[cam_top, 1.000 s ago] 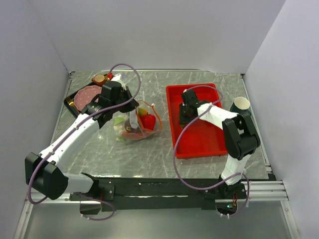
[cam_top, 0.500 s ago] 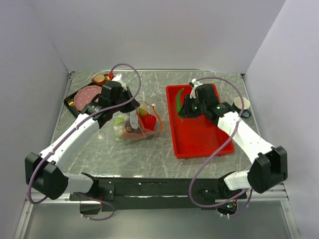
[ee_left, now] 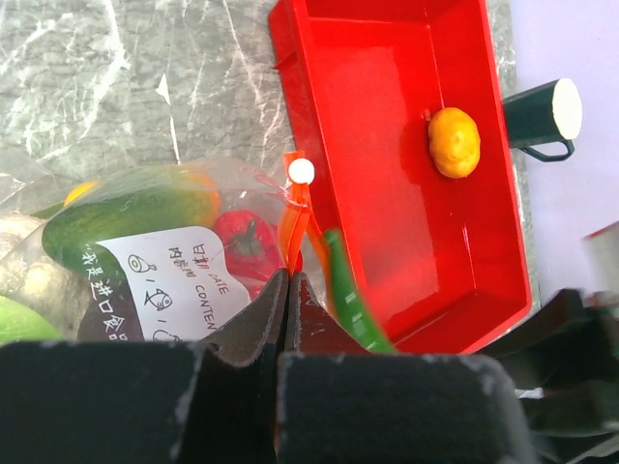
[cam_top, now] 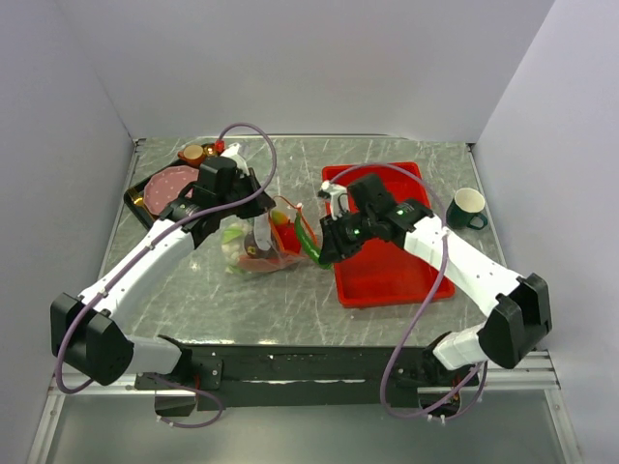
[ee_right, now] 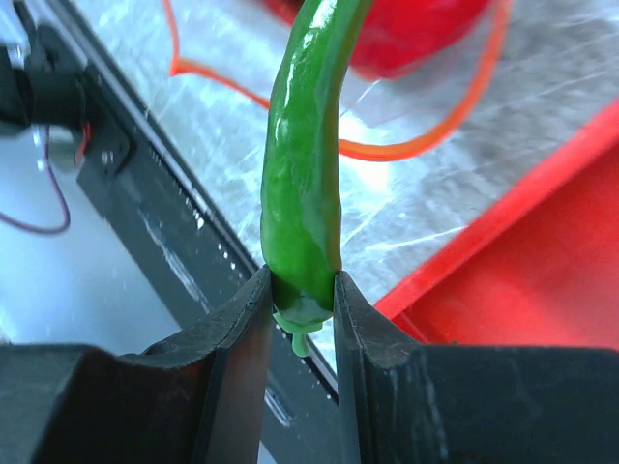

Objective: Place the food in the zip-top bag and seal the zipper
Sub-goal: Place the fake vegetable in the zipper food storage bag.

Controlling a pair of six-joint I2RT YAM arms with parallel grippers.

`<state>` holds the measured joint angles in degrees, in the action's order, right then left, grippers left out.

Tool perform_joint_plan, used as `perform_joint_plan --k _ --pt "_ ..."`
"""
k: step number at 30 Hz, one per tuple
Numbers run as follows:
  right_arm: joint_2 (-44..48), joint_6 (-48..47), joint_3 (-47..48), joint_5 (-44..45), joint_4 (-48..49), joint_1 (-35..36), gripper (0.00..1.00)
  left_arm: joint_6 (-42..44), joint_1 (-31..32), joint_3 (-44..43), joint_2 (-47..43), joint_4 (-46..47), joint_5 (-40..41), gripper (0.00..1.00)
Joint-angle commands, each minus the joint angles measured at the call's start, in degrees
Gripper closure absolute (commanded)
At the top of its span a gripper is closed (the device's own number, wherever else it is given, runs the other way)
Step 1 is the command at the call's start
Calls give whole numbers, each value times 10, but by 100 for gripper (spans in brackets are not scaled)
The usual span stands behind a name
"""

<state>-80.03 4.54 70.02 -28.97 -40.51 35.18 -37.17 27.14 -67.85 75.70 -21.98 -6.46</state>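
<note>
The zip-top bag (cam_top: 253,249) lies left of centre, holding a green-and-orange fruit and a red piece (ee_left: 244,242) of food. My left gripper (ee_left: 288,280) is shut on the orange-red zipper (ee_left: 295,227) at the bag's mouth, keeping it raised. My right gripper (ee_right: 302,285) is shut on the stem end of a green chili pepper (ee_right: 302,193). The pepper (cam_top: 308,240) hangs between the red tray (cam_top: 387,271) and the bag's mouth, its tip pointing toward the zipper loop (ee_right: 416,145). An orange (ee_left: 455,141) lies in the tray.
A dark green mug (cam_top: 468,208) stands right of the red tray. A black tray with a pink plate (cam_top: 169,184) and small items sits at the back left. White walls enclose the table on three sides.
My right arm has swung left from over the red tray, carrying the green pepper to the bag's mouth. The left arm and the bag have not moved.
</note>
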Motion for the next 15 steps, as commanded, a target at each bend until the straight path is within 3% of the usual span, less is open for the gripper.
perform_joint_plan --k 1,15 --pt "-22 -39 38 -28 -19 8 98 -3 0 -11 -7 38 -22 99" --pt "-130 -98 125 -27 -44 13 97 23 -1 -8 1 48 -101 99"
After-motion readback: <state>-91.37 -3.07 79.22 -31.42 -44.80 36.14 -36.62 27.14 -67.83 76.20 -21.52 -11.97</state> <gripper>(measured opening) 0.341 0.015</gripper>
